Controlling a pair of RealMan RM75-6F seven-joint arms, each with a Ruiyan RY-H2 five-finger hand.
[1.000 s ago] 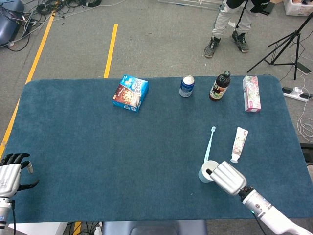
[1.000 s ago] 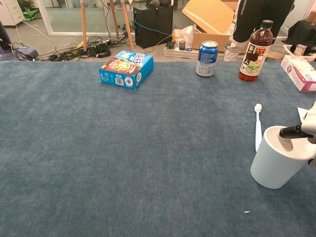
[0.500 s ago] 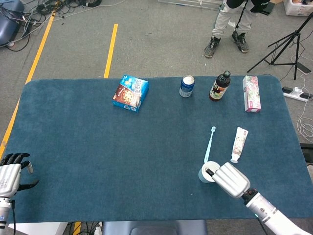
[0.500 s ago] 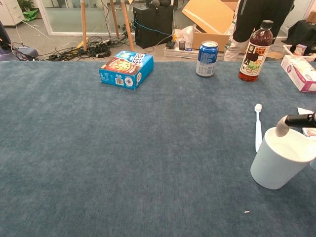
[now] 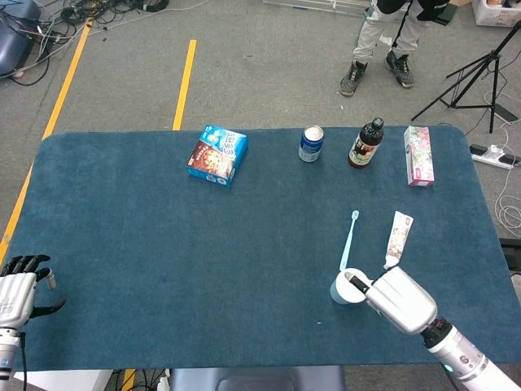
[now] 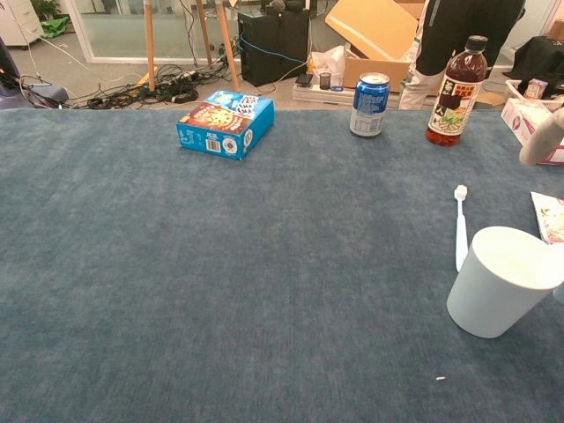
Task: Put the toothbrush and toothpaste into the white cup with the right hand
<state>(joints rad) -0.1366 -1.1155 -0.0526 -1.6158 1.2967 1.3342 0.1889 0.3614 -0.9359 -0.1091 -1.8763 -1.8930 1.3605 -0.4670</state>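
Observation:
The white cup (image 5: 341,287) stands upright on the blue table, and it looks hollow and bare inside in the chest view (image 6: 502,280). Just behind it the light-blue toothbrush (image 5: 350,237) lies flat, head pointing away (image 6: 460,226). To its right lies the white toothpaste tube (image 5: 398,239), cut off by the frame edge in the chest view (image 6: 551,216). My right hand (image 5: 398,299) hovers to the right of the cup and holds nothing; only one fingertip (image 6: 539,137) shows in the chest view. My left hand (image 5: 18,293) hovers at the table's near left corner, fingers apart and holding nothing.
Along the far edge stand a blue snack box (image 5: 216,155), a blue can (image 5: 311,143), a dark bottle (image 5: 366,143) and a pink tissue box (image 5: 418,155). A person's legs and a tripod are on the floor beyond the table.
My right hand has let go of the cup's rim and risen up and to the right. The cup stays upright in place. The left hand has not moved.

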